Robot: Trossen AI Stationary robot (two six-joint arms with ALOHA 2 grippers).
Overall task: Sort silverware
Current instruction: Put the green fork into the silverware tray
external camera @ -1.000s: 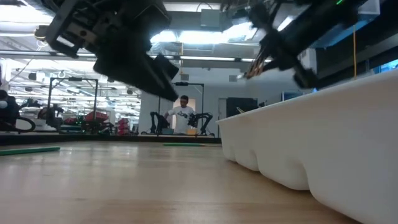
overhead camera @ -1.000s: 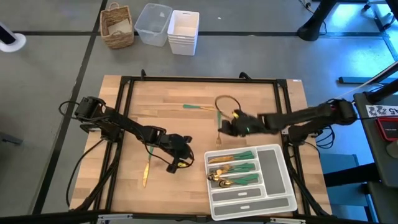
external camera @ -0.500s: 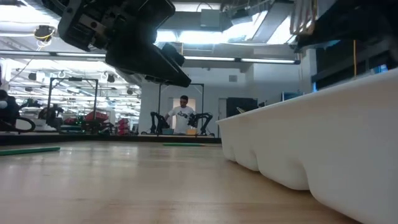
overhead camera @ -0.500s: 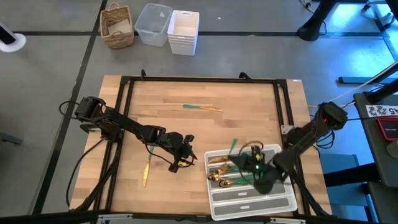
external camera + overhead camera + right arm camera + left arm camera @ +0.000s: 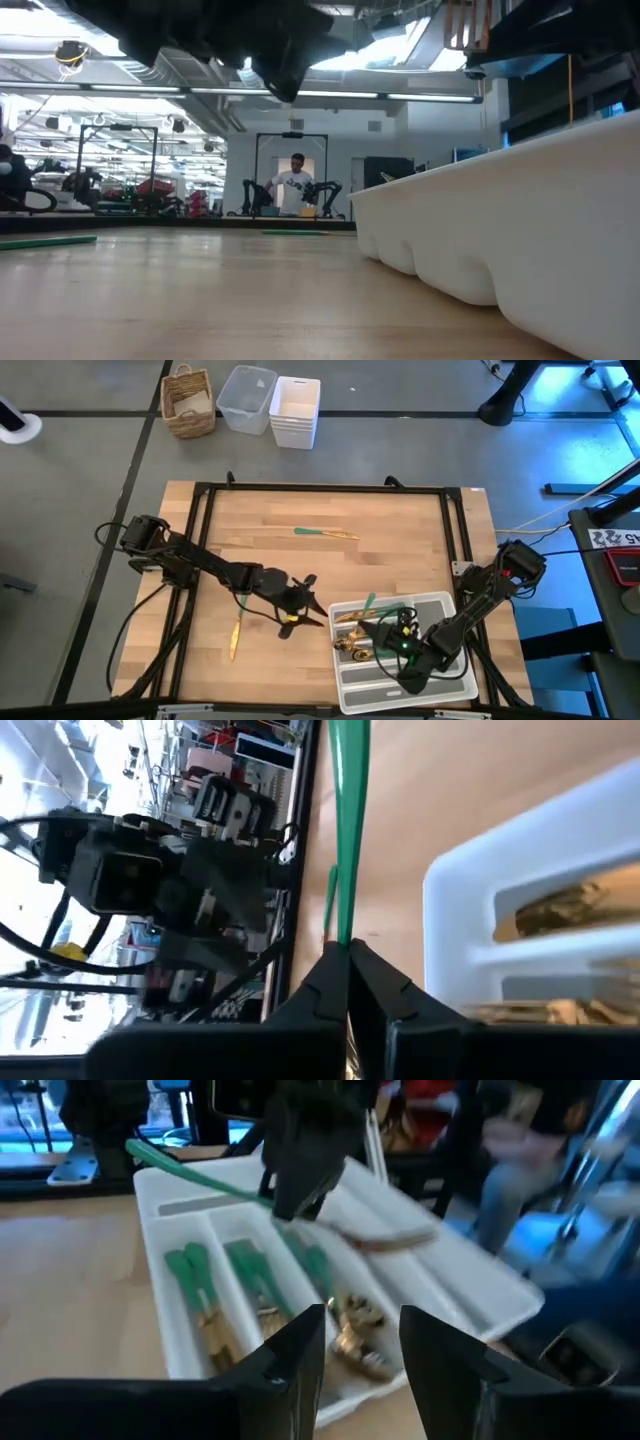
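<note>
The white tray (image 5: pixel 448 608) stands at the table's near right, with several green-handled gold pieces (image 5: pixel 200 1285) lying in its compartments. My right gripper (image 5: pixel 392 635) hangs over the tray, shut on one more piece whose green handle (image 5: pixel 370 603) sticks out. My left gripper (image 5: pixel 305 602) is open, just off the tray's left edge (image 5: pixel 362 1330), touching nothing. One piece (image 5: pixel 325 533) lies flat on the far middle of the table. Another (image 5: pixel 236 632) lies near the left arm. My right gripper pinches the piece between its two fingers on the green handle (image 5: pixel 348 935), close to the gold end. It is lifted clear above the tray and tilted. The handle's free end (image 5: pixel 140 1150) points up and away, and the gold head (image 5: pixel 400 1238) reaches out the other side.
A wicker basket (image 5: pixel 188 402), a clear tub (image 5: pixel 246 398) and a white bin (image 5: pixel 295 410) stand on the floor beyond the far edge. A black frame (image 5: pixel 320 488) runs around the tabletop. In the low view a person (image 5: pixel 294 186) stands far behind the table.
My right gripper has carried the piece from just beyond the tray toward the near edge, over the tray, and stayed shut on it. My left gripper has shifted toward the table's right edge, closer to the tray.
</note>
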